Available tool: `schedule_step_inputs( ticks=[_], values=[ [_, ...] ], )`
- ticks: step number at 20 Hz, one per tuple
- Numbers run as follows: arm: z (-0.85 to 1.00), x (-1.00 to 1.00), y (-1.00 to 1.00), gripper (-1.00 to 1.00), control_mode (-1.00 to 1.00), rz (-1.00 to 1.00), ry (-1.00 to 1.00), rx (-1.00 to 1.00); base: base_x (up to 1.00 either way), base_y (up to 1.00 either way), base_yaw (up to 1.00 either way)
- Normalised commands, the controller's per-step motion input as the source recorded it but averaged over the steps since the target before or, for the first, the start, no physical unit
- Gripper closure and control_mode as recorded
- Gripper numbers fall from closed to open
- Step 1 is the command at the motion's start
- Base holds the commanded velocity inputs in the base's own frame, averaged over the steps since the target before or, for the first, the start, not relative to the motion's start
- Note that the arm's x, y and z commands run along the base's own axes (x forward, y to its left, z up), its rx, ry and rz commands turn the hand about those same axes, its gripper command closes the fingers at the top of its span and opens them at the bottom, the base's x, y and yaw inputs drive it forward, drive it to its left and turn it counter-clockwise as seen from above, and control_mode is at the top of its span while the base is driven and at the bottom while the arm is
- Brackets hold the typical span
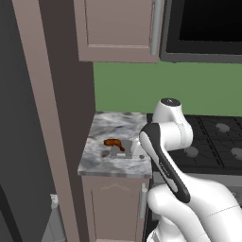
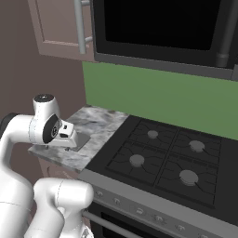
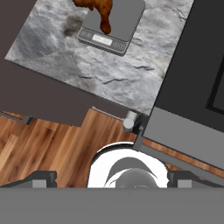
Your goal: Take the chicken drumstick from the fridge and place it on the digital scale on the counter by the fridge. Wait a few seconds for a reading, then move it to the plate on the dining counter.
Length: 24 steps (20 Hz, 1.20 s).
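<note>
Item: chicken drumstick [image 1: 112, 143], reddish-brown. It lies on the digital scale [image 1: 122, 150], its thick end overhanging the scale's left edge toward the marbled top. In the hand view the drumstick [image 3: 99, 9] crosses the scale's [image 3: 127, 19] upper left part, above the pale display strip on the scale's near edge.

Item: desk [image 1: 109, 126], narrow grey-white marbled top over one taupe cabinet door. It stands between a tall dark panel on its left and a black stove [image 2: 162, 158] with four burners on its right. The scale sits toward the front right part of the desk [image 3: 65, 48].

Item: tool [image 3: 112, 183]. The two dark tips stand far apart at the bottom corners of the hand view, fully spread, holding nothing. The tool is raised clear above the desk's front edge and wooden floor [image 3: 52, 144], well apart from the drumstick.

Item: arm [image 1: 165, 142], white, bent in front of the scale's right side.

Surroundings: green wall [image 2: 153, 93], taupe upper cabinet [image 1: 118, 28], black microwave [image 2: 158, 28].
</note>
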Motion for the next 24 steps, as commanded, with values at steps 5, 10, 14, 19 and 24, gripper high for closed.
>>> schedule_step_inputs(
  ticks=[5, 10, 14, 19, 24],
  values=[
    [0.00, 0.00, 0.00, -1.00, -1.00, 0.00, 0.00, 0.00, 0.00, 0.00, 0.00],
    [0.00, 0.00, 0.00, -1.00, -1.00, 0.00, 0.00, 0.00, 0.00, 0.00, 0.00],
    [0.00, 0.00, 0.00, -1.00, -1.00, 0.00, 0.00, 0.00, 0.00, 0.00, 0.00],
    [0.00, 0.00, 0.00, -1.00, -1.00, 0.00, 0.00, 0.00, 0.00, 0.00, 0.00],
    [0.00, 0.00, 0.00, -1.00, -1.00, 0.00, 0.00, 0.00, 0.00, 0.00, 0.00]
  ],
)
